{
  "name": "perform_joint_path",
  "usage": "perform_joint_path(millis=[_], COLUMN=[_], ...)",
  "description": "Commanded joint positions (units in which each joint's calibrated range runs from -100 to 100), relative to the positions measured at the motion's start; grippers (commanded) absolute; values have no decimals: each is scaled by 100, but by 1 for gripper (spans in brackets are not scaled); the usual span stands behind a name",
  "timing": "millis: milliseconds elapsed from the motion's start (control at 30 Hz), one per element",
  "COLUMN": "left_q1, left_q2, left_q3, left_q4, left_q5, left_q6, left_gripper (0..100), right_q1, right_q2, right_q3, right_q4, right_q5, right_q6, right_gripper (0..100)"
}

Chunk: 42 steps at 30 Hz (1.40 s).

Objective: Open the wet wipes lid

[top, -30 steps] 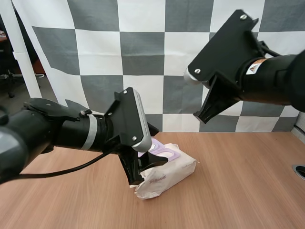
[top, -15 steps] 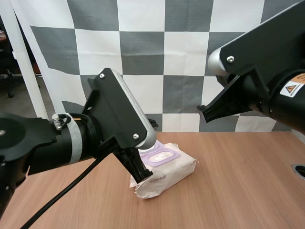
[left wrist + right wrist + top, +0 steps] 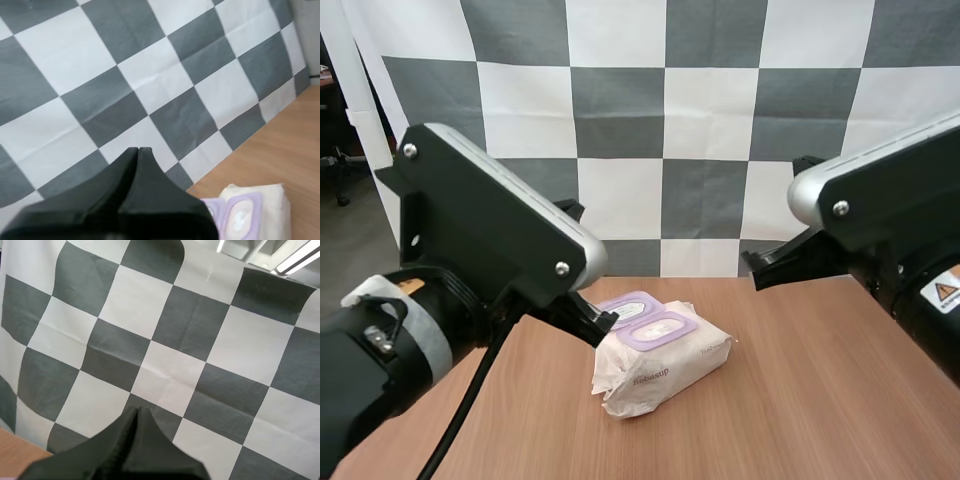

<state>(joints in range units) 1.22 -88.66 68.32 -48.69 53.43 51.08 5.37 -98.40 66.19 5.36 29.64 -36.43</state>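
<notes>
The left tool is fully closed with nothing between its fingers, and its tips sit just beside the wet wipes pack. The pack lies on the surface with its purple lid flipped back. The right tool, likewise closed and empty, hangs well apart to the pack's right.
</notes>
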Motion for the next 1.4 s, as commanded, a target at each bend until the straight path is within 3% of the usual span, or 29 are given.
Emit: perform_joint_path(millis=[0, 100, 233, 300, 433, 667, 1067, 1233, 1367], left_q1=[-27, -34, -34, -34, -34, -34, -1, 58, 58], left_q2=[-107, -358, -780, -933, -1108, -1134, -1130, -1130, -1134], left_q3=[584, 1424, 2451, 2781, 3168, 3168, 3168, 3168, 3168], left_q4=[575, 375, -554, -877, -817, -721, -554, 391, 1237], left_q5=[-1222, -3114, -6429, -7215, -6491, -5557, -4665, -3411, -4314], left_q6=[-32, -408, -1064, -1146, -1103, -983, -891, -928, -928], left_gripper=[0, 0, 0, 0, 0, 0, 0, 0, 0], right_q1=[1, 1, 1, 1, -8, -150, -287, -287, -280], right_q2=[-129, -160, -160, -160, -160, -160, -160, -160, -160], right_q3=[554, 1105, 1833, 2220, 2877, 3381, 3381, 3381, 3381], right_q4=[-234, -395, -130, 20, 99, 775, 762, 734, 684], right_q5=[-543, -886, -1587, -2207, -2832, -3552, -2964, -2400, -1857], right_q6=[-5, -5, 193, 415, 505, 505, 496, 488, 488], right_gripper=[0, 0, 0, 0, 0, 0, 0, 0, 0])
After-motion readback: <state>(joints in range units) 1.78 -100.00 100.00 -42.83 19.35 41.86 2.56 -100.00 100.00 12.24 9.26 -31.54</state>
